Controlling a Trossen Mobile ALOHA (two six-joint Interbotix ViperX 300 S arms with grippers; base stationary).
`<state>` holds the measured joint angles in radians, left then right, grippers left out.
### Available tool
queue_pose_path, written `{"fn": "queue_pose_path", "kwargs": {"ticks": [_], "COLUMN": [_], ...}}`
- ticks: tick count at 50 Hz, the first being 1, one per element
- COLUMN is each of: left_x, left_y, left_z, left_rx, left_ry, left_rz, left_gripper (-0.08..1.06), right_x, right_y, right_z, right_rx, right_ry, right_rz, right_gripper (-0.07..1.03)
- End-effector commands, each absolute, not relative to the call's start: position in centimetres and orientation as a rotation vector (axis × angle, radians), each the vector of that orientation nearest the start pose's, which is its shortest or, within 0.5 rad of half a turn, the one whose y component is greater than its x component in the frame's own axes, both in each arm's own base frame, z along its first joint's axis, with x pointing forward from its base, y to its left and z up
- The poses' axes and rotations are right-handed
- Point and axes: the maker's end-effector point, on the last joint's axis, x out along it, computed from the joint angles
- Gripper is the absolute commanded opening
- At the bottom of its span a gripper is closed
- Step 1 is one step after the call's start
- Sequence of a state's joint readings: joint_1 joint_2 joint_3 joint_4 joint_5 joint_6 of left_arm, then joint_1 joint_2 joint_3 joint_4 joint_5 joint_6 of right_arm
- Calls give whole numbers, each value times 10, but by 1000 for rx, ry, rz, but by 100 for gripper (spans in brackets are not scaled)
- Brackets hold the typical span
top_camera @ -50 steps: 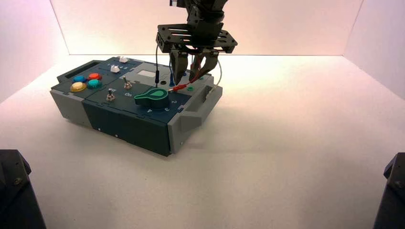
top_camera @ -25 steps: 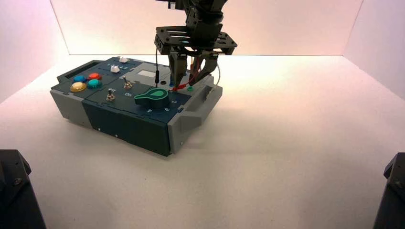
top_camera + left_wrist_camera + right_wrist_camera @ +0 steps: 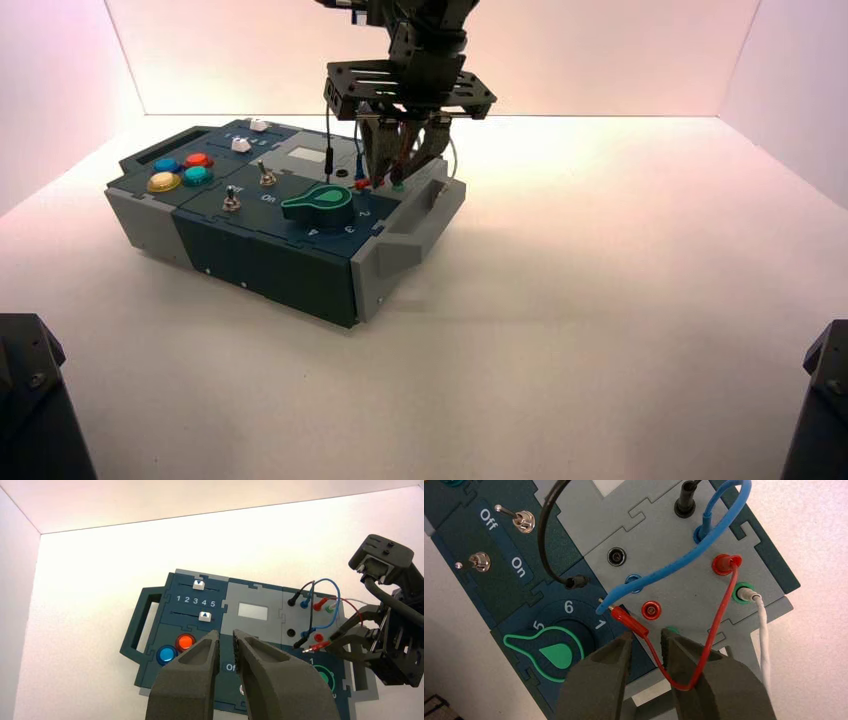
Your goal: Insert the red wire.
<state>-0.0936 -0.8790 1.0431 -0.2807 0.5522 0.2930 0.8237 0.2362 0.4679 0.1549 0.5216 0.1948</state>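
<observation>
One rotary knob, dark with a green pointer outline (image 3: 556, 656): we see it on the near side of the dark blue and grey box (image 3: 270, 290), beside the digits.
Two metal toggle switches (image 3: 232, 200): beside the knob, by the words On and Off.
Four round buttons, red, blue, yellow and teal (image 3: 163, 182): clustered toward the box's left end.
Red wire, a thin lead with red sleeved plugs (image 3: 719, 612): we find one plug seated in a red socket on the far row; the other (image 3: 629, 621) hangs loose above the panel, its bare metal tip near the blue lead's loose end.
Right gripper (image 3: 646, 636): over the socket panel, jaws parted, the loose red plug's rear end reaching between the tips; we cannot tell whether they touch it.
Left gripper (image 3: 226, 632): visible to us only in its own wrist view, jaws open with a narrow gap between them.
Open red socket (image 3: 651, 610): in the nearer socket row, just beside the loose red plug.
Black and blue leads (image 3: 689, 557): each has one end plugged in on the far row, the other end loose.
Pale white lead (image 3: 764, 640): plugged into a green-ringed socket beside the seated red plug.
Two white slider caps (image 3: 205, 616): on the dark panel with digits 1 to 5.
</observation>
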Motion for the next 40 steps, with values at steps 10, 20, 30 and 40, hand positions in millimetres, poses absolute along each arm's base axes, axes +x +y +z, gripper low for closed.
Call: {"fn": "queue_pose_path", "kwargs": {"ticks": [10,20,30,40], "left_x": [240,240,240,240], "left_y": [-47,-47,-47,-47], "left_z": [216,216,216,216], "left_rx": [36,34,36,35], "left_ry": [657,659,657,659], "left_rz": [-244,-243,-244,-244], "left_gripper": [17,17,17,17], "right_x": [281,285,288,290], "right_y": [327,330,334,335], "right_z": [61,63,65,63], "right_rx": [-163,-154,-142,-139], "right_ry": [1216,1196,1168,1162], "right_rz": [602,606,613,612], "right_gripper": [27,28,31,31]}}
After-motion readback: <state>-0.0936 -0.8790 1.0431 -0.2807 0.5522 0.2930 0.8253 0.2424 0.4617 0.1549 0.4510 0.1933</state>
